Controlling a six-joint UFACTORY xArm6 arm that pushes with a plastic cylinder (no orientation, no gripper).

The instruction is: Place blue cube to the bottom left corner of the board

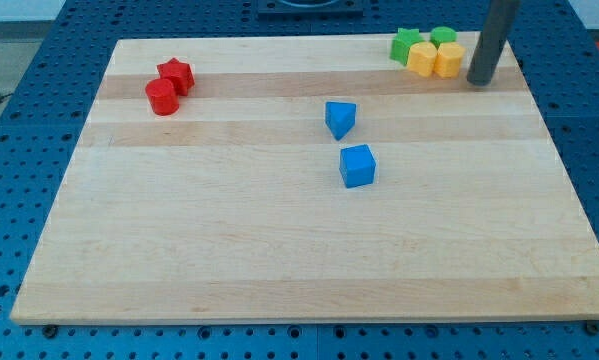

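The blue cube point(358, 166) lies near the middle of the wooden board point(229, 250), slightly to the view's right. A blue triangular block point(340, 119) sits just above it, a small gap apart. My tip point(480, 81) is at the view's top right, far from the blue cube, just right of the yellow blocks. The rod rises out of the view's top edge.
A red star point(176, 74) and a red cylinder point(162, 97) touch each other at the top left. Two green blocks point(407, 43) point(443, 37) and two yellow blocks point(421, 59) point(449, 59) cluster at the top right. A blue perforated table surrounds the board.
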